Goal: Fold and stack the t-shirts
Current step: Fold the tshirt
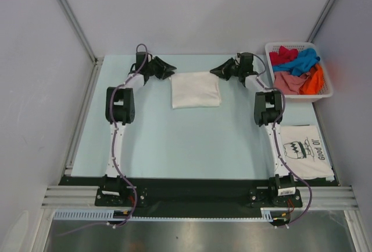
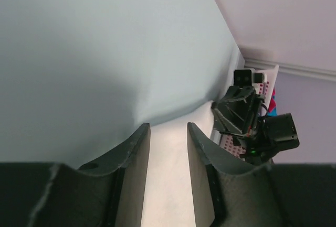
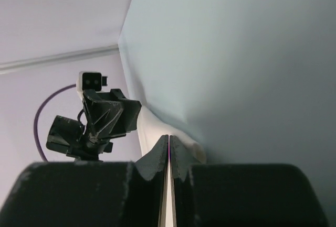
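Note:
A plain white t-shirt (image 1: 196, 89) lies folded flat at the middle back of the table. My left gripper (image 1: 172, 67) is at its far left corner, open, and the white cloth (image 2: 168, 174) shows between the spread fingers (image 2: 168, 127). My right gripper (image 1: 214, 73) is at the far right corner. Its jaws (image 3: 169, 138) are pressed together on the edge of the white cloth (image 3: 149, 127), which bulges up beside the fingertips. A folded white t-shirt with black cartoon print (image 1: 303, 150) lies at the near right.
A white lattice basket (image 1: 270, 47) at the back right holds red (image 1: 283, 55), blue (image 1: 305, 61), pink (image 1: 288, 82) and orange (image 1: 315, 80) shirts. Grey walls stand close on both sides and behind. A metal rail runs along the table's left edge (image 1: 81, 118).

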### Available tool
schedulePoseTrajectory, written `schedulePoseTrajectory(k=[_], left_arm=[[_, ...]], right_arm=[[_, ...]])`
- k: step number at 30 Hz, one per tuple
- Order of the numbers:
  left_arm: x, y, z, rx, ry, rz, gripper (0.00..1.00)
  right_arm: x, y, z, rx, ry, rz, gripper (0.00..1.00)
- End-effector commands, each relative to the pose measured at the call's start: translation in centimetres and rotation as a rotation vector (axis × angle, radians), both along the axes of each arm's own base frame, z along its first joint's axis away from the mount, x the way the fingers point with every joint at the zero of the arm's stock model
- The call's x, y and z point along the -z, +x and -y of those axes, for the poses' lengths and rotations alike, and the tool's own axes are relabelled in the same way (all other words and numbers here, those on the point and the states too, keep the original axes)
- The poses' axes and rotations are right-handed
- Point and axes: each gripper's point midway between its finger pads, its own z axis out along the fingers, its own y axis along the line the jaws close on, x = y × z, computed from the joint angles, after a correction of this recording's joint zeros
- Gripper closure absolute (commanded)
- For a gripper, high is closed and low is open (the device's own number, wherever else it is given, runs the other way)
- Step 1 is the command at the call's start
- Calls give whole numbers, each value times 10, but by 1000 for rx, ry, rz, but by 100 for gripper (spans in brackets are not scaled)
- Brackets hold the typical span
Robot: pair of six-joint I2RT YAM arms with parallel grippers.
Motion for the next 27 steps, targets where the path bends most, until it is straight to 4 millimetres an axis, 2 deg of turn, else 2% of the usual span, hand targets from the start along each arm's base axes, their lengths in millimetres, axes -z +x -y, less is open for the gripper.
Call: schedulePoseTrajectory(k=[1, 2, 3, 4, 5, 6, 7, 8, 9, 10, 12, 13, 14, 15, 16, 17, 18, 19, 20, 21, 23, 26, 27], left_arm=[[-55, 4, -18, 7, 54, 86, 60], [-61, -5, -18, 22, 65, 78, 59], [-71, -12, -17, 38, 65, 86, 59], [-115, -22, -11, 47, 70, 154, 59], [-107, -37, -9, 57, 83, 127, 57], [-116, -46, -6, 69, 99, 147, 57], [-152, -62, 5, 89, 105, 206, 57], [-141, -77, 9, 104, 119, 175, 57], [-147, -87, 14, 118, 134, 192, 57], [-148, -101, 28, 151, 132, 188, 57], [-144, -126, 45, 199, 123, 183, 57], [-140, -140, 62, 248, 112, 177, 57], [-123, -151, 69, 274, 111, 144, 58], [-113, -159, 76, 299, 102, 121, 58], [-104, -166, 82, 316, 92, 99, 59], [-91, -174, 87, 330, 75, 80, 60], [-79, -176, 88, 330, 69, 67, 60], [-71, -176, 87, 328, 65, 56, 60], [-62, -176, 87, 340, 66, 54, 60], [-39, -177, 86, 352, 72, 11, 61], [-20, -176, 79, 365, 95, -9, 61], [17, -177, 53, 348, 121, -82, 62], [23, -178, 47, 347, 120, -93, 62]], right_arm=[[-31, 12, 26, 38, -10, 21, 93], [-57, 10, 27, 27, -14, 52, 93], [-63, 5, 30, 14, -22, 47, 93], [-76, 0, 33, 1, -32, 62, 93], [-83, -6, 36, -9, -57, 69, 93], [-107, -15, 38, -13, -68, 91, 93], [-116, -21, 38, -21, -80, 97, 93], [-123, -28, 38, -41, -110, 124, 93], [-145, -35, 36, -52, -124, 154, 93], [-143, -45, 29, -78, -130, 136, 93], [-149, -62, 16, -124, -132, 137, 93], [-146, -77, 8, -150, -124, 122, 92], [-144, -88, -7, -182, -119, 121, 93], [-136, -97, -13, -196, -111, 98, 93], [-137, -107, -22, -220, -101, 94, 93], [-116, -123, -35, -252, -94, 54, 93], [-111, -131, -43, -271, -84, 45, 93], [-108, -136, -49, -284, -72, 58, 93], [-83, -149, -52, -296, -75, 1, 93], [-74, -156, -58, -311, -72, -11, 93], [-49, -164, -61, -332, -57, -30, 93], [-11, -174, -50, -345, -71, -85, 93], [3, -177, -45, -350, -84, -103, 93]])
